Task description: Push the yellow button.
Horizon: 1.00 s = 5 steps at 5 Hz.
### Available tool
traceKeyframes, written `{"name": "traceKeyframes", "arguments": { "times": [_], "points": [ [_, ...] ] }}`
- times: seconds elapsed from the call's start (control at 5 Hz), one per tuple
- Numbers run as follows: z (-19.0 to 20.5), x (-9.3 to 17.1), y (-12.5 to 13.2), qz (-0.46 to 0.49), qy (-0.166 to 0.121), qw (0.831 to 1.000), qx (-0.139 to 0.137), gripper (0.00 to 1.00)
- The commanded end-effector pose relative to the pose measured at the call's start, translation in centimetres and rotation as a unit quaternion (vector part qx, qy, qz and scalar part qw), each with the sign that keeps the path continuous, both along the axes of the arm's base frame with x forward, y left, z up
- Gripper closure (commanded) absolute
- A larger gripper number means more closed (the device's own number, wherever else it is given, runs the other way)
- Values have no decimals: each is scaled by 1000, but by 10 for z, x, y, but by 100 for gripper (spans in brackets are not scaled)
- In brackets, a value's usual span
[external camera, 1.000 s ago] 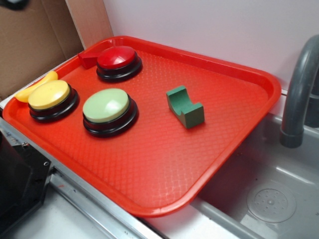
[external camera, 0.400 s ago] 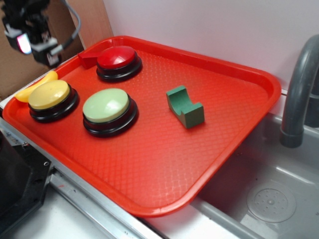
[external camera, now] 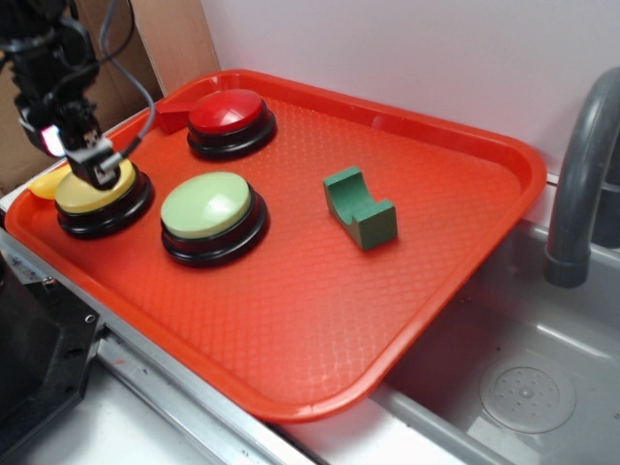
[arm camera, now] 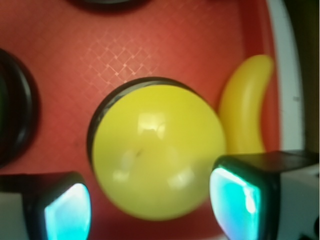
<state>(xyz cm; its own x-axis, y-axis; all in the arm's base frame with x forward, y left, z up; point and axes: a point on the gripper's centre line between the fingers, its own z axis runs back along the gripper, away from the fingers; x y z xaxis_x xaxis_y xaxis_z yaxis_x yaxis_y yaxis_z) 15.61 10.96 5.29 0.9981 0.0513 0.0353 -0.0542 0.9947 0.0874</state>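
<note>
Gripper (external camera: 94, 167), fingers spread, sits over yellow button (arm camera: 157, 150); banana piece (arm camera: 246, 102) adjacent, green-topped button (external camera: 206, 206) beside.

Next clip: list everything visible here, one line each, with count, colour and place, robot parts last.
yellow button: 1, yellow dome on black base, tray's left side, under the gripper
green button: 1, pale green dome, right of the yellow one
red button: 1, red dome, tray's far side
banana piece: 1, yellow, at the tray rim beside the yellow button
green block: 1, dark green, notched top, mid-tray
tray: 1, red
faucet: 1, grey, right edge
sink: 1, grey, lower right
gripper: 1, black, jaws apart over the yellow button
</note>
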Motion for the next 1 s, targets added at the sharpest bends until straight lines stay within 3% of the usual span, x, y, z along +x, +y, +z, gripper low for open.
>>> {"name": "traceKeyframes", "arguments": {
  "times": [0.0, 0.2, 0.6, 0.8],
  "points": [
    [-20, 10, 5, 34, 6, 999, 16, 0],
    [-9, 9, 8, 33, 25, 999, -13, 0],
    [57, 9, 8, 46, 0, 999, 4, 0],
    [67, 9, 11, 46, -8, 999, 13, 0]
  ]
}}
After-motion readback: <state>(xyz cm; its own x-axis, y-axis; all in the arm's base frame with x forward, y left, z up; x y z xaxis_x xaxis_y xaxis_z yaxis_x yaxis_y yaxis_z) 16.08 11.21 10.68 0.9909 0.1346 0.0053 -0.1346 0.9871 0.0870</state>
